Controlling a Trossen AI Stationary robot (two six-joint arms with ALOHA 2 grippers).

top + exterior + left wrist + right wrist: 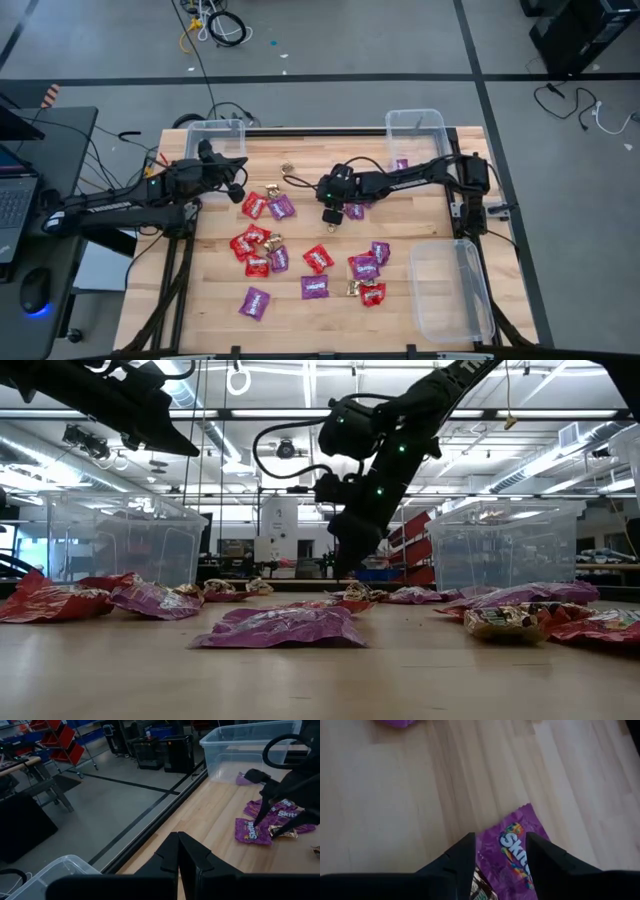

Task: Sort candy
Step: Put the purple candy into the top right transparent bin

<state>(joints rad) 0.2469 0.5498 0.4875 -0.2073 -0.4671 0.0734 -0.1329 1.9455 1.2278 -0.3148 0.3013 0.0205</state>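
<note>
Red packets (254,205), purple packets (314,287) and small gold pieces (288,168) of candy lie flat, scattered over the wooden table (200,300). My right gripper (331,214) hangs open near the table's middle, slanting down. Its two fingers stand on either side of a purple packet (516,854) just below them, without touching it. A gold piece (479,889) lies beside that packet, partly hidden under one finger. My left gripper (238,185) is shut and holds nothing, raised over the table's far left part.
Clear plastic bins stand at the far left (215,135), the far right (415,125) and the near right (450,290); the far right bin holds a purple packet (401,164). Bare wood lies along the near edge and left of my right gripper (395,795).
</note>
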